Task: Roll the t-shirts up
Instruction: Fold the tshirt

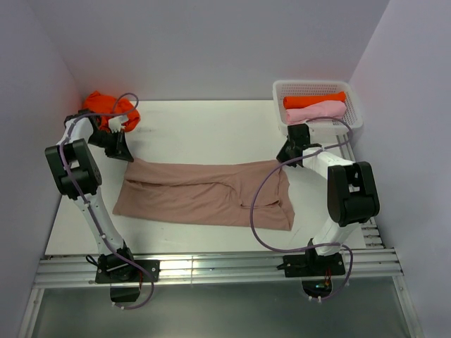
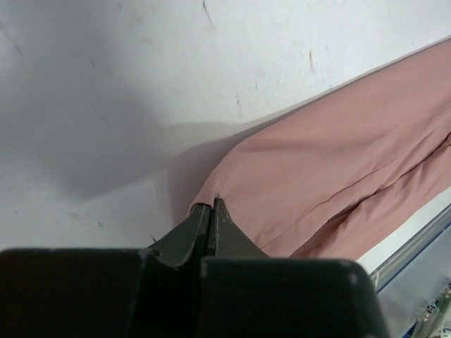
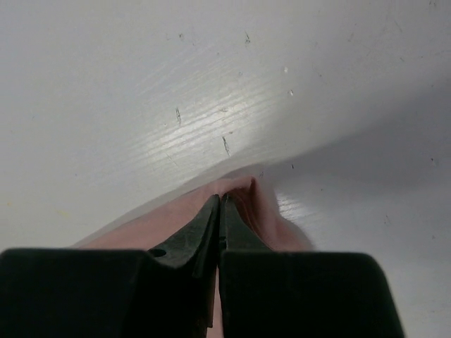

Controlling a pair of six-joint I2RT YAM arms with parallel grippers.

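Dark fingers of the left gripper fill the bottom of the left wrist view. They are pressed together on a corner edge of the dusty pinkish-brown soft cloth t-shirt, which rises slightly off the white table top at that spot. The right gripper is likewise clamped tight on a small bunched fold at the shirt's opposite far corner.

From above, the shirt lies spread flat across the middle of the table, long side running left to right, with an arm at each far corner. A crumpled bright orange t-shirt sits at the far left corner, behind the left arm. At the far right stands a white plastic mesh basket holding a rolled orange t-shirt and, touching it on the near side, a rolled light pink t-shirt.
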